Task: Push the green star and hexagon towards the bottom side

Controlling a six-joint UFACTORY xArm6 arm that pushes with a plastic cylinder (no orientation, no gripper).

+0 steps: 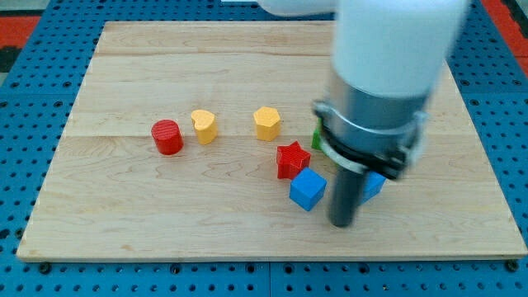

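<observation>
**Crowding the right half: rod down among the blue and red blocks**

Standing over the wooden board [247,49], the arm's big white and grey housing [388,74] blocks much of the view's upper right. From it the dark rod drops to the board, and my tip [341,223] rests on the wood near the view's bottom, just to the right of the blue cube [307,189]. There is no pincer on this arm, only the plain rod, so nothing is held or clamped.

Of the green block [316,137] only a thin sliver peeks out at the left edge of the grey collar, above and to the right of the red star [292,158]; its shape cannot be made out, and whether it is the star or the hexagon I cannot tell. The tip sits lower in the view than that sliver.

The red star touches, or nearly touches, the blue cube below it. A second blue block [375,185] shows partly behind the rod on its right side, shape unclear.

Further toward the view's left sit three blocks in a loose row: a yellow hexagon-like block [266,123], a yellow heart-like block [204,126], and a red cylinder [167,137], well apart from the tip.
</observation>
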